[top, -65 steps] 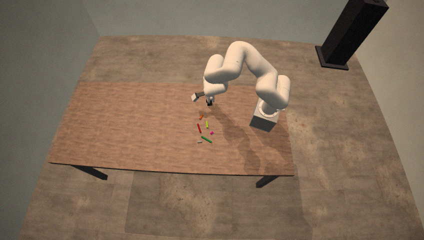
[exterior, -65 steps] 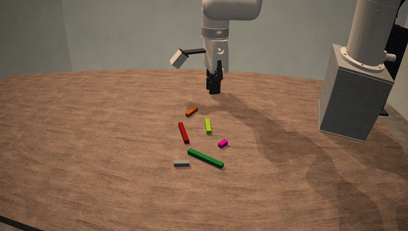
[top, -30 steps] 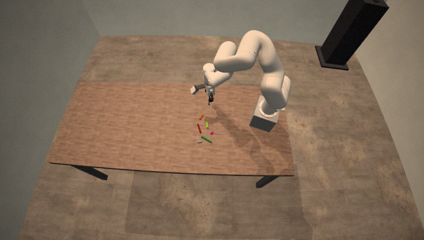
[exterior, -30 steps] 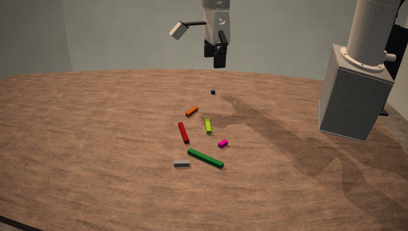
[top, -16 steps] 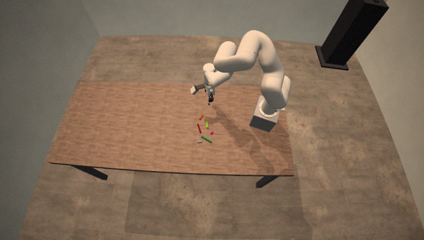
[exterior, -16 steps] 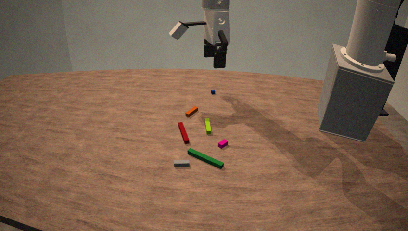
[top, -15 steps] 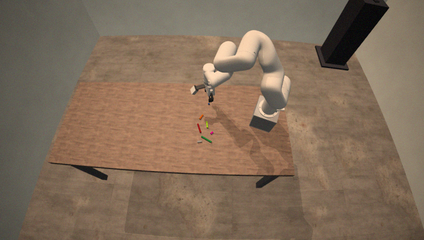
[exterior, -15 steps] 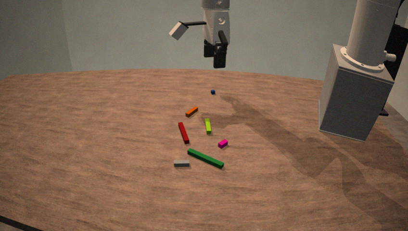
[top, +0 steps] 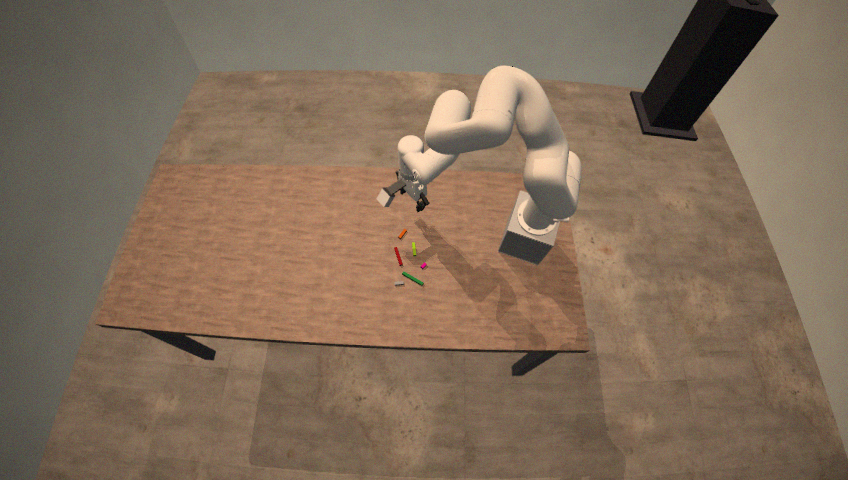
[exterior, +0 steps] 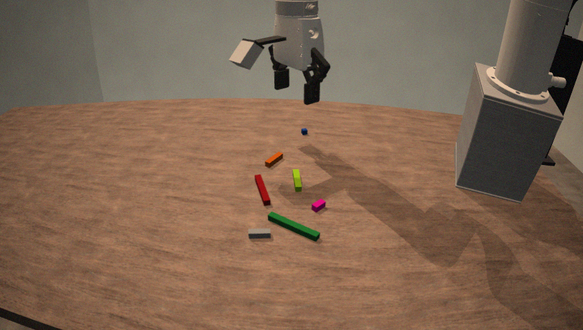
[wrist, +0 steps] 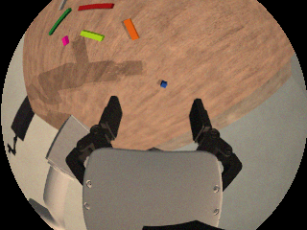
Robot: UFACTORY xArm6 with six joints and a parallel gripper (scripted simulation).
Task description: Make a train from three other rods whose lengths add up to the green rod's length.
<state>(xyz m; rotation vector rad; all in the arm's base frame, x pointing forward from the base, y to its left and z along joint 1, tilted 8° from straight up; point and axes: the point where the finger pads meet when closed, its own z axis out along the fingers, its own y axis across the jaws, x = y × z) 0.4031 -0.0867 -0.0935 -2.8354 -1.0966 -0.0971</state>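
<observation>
grey rod (top: pixel 399 284) (exterior: pixel 259 234) (wrist: pixel 62 4): leftmost in the exterior view, low and well apart from the end effector; flat-topped bar, dull faces. Would join blue and orange in the other valid sum.
red rod (top: pixel 398 256) (exterior: pixel 262 190) (wrist: pixel 96 7): below and left of the end effector; slim, square-edged, too long for any valid trio. Leave it.
orange rod (top: pixel 402 233) (exterior: pixel 273 159) (wrist: pixel 130 29): below-left, slanted; short, plain bar. Give it room when lowering.
green rod (top: pixel 412 278) (exterior: pixel 293 226) (wrist: pixel 60 21): low, well apart from the end effector; the longest bar, the measure only.
end effector (top: pixel 411 199) (exterior: pixel 296 94) (wrist: pixel 155 104): fingers spread wide, nothing held, above the table (top: pixel 238 249) (exterior: pixel 143 265) (wrist: pixel 216 57); black flat pads, pale smooth housing.
lime rod (top: pixel 414 248) (exterior: pixel 297 180) (wrist: pixel 92 35): below the end effector, towards the exterior camera; matt and straight. A good train base: grip its long sides, squarely.
blue rod (exterior: pixel 304 130) (wrist: pixel 163 84): nearest rod below the end effector; tiny cube, needed in either sum. Centre over it, square the pads to its faces, descend straight, close gently.
magenta rod (top: pixel 423 265) (exterior: pixel 318 205) (wrist: pixel 65 40): below-right; stubby block, easily twisted. Turn it along lime's line before release.
train: unbuilt; blue, magenta and lime would match green.
table: brown, streaked wood grain.
</observation>
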